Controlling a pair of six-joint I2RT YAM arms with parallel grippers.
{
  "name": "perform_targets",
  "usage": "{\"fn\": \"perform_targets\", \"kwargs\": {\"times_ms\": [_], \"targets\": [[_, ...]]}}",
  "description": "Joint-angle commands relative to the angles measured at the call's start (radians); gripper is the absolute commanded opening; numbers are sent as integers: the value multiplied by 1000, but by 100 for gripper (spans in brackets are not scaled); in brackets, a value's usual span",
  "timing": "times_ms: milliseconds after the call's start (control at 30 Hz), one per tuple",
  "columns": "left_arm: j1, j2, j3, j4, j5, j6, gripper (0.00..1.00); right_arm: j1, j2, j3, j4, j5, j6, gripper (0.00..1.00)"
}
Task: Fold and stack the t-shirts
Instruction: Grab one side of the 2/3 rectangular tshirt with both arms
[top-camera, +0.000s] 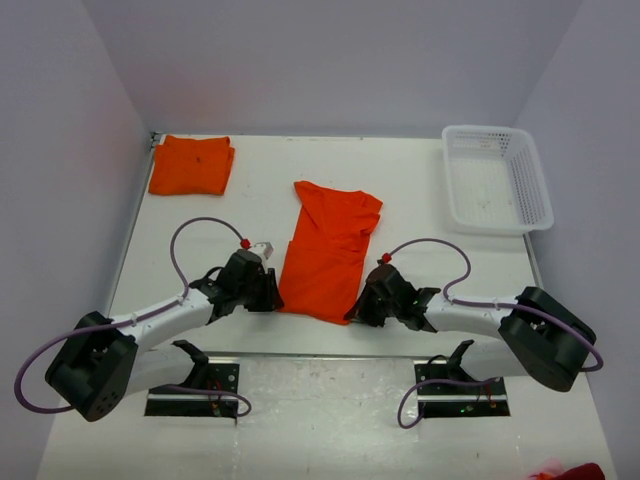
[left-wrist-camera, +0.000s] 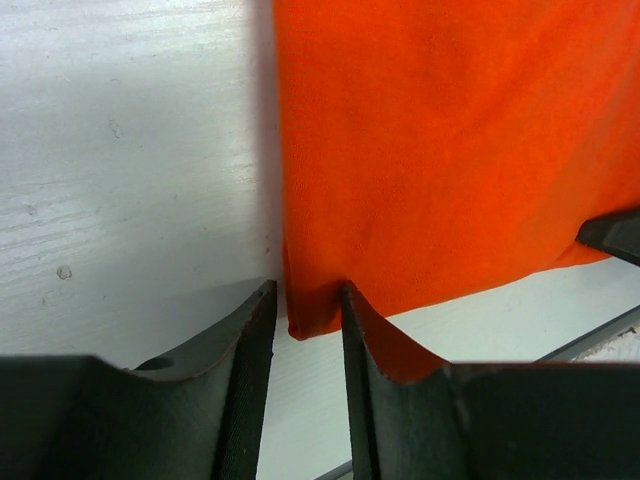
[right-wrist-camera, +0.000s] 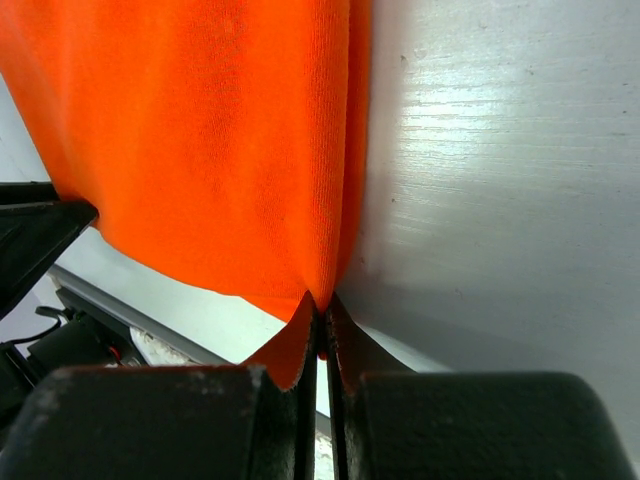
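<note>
We see two orange shirts on the white bench (top-camera: 420, 200). The folded shirt (top-camera: 191, 165) lies in the far left corner, well apart from both arms. The middle shirt (top-camera: 330, 250) lies near the centre. It is folded to a long narrow shape that runs from far to near (the far end looks a little crumpled), and its near hem sits between the two arms.

The left arm (top-camera: 165, 318) reaches to the near left corner of the middle shirt. In the left wrist view the left jaws stand apart with a clear gap. The corner of the cloth sits in this gap, and the bench shows between the two fingers (left-wrist-camera: 245, 390) below the corner. Some orange shows on top of the finger on the right of that view, but we cannot tell if it is cloth or only a reflection.

The right arm (top-camera: 470, 312) reaches to the near right corner of the same shirt. The right jaws are pressed together and clamp the edge of the cloth. In the right wrist view the fabric gathers to a point just where the fingers (right-wrist-camera: 150, 425) meet, and long folds run away from there.

A white lattice basket (top-camera: 497, 178) stands in the far right corner, apart from both shirts.
</note>
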Motion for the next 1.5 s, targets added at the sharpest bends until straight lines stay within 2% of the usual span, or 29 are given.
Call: {"fn": "perform_targets", "kwargs": {"times_ms": [0,167,300,633,733,867,967,1133,1300,1467], "targets": [[9,-7,-14,-4,-6,-1,33,7,24,-48,-165,78,-15,0],[11,-14,-14,4,17,-10,26,7,43,-40,-165,78,-14,0],[12,-22,-23,18,42,-16,0,7,44,-43,-165,78,-14,0],[-4,-195,-85,-13,120,-94,0,42,38,-6,-308,199,-50,0],[-76,-232,-83,-59,65,-143,0,89,40,32,-371,254,-18,0],[-242,-290,-89,-88,-4,-246,0,166,25,72,-473,289,36,0],[-326,-336,-98,-114,-53,-312,0,223,2,87,-510,308,88,0],[-417,-415,-114,-174,-118,-381,0,301,-37,101,-610,346,191,0],[-426,-513,-125,-248,-157,-401,0,375,-129,78,-696,392,297,0],[-426,-530,-118,-297,-174,-396,0,392,-207,84,-794,429,320,0]]}}
